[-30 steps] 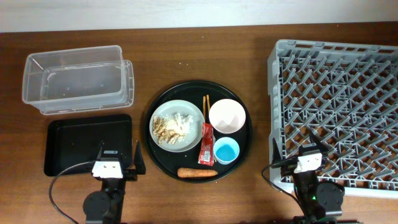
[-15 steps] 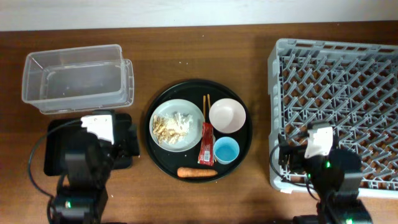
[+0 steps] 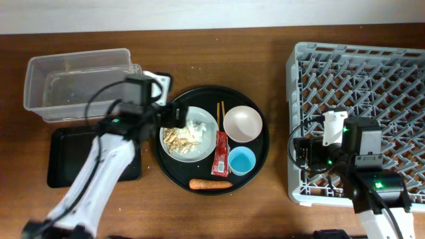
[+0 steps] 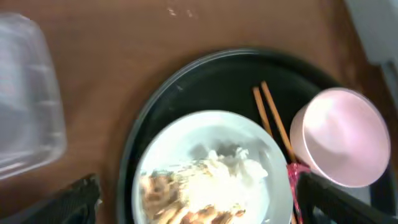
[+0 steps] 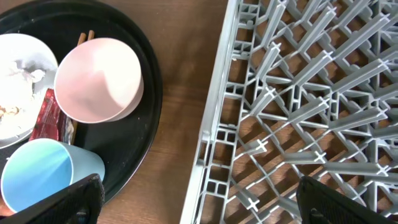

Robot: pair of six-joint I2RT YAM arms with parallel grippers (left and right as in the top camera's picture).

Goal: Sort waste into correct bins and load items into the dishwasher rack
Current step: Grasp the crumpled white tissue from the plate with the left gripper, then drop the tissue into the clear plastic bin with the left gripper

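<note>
The left gripper (image 4: 198, 183) stands wide, holding nothing, its two dark fingertips at either side of the pale round plate (image 4: 186, 127) in its wrist view. Directly beneath the gap lie the beige-white crumbly food scraps (image 4: 186, 202), with the crumpled white scrap (image 4: 239, 165) resting on top of them towards the bowl side.

The likely trouble is that a pinch aimed at the white scrap also takes up crumbs, which would then go into the wrong bin. A finger catching the plate's edge could tip food onto the large round black tray (image 4: 186, 78). The thin wooden chopsticks (image 4: 270, 118) lie just beside the plate and could be nudged.

The clear rectangular plastic tub (image 3: 40, 63) and the flat black rectangular tray (image 3: 66, 149) sit to the left of the arm, near.

The right gripper (image 5: 199, 185) is likewise spread and empty, over the space just inside the left wall of the large grey pegged dishwasher rack (image 5: 298, 93). A careless reach could strike that wall. The white-pink bowl (image 5: 96, 78) and small light-blue cup (image 5: 43, 171) lie to its left, near. The red snack wrapper (image 3: 220, 154) and orange carrot (image 3: 210, 184) remain on the round tray.
</note>
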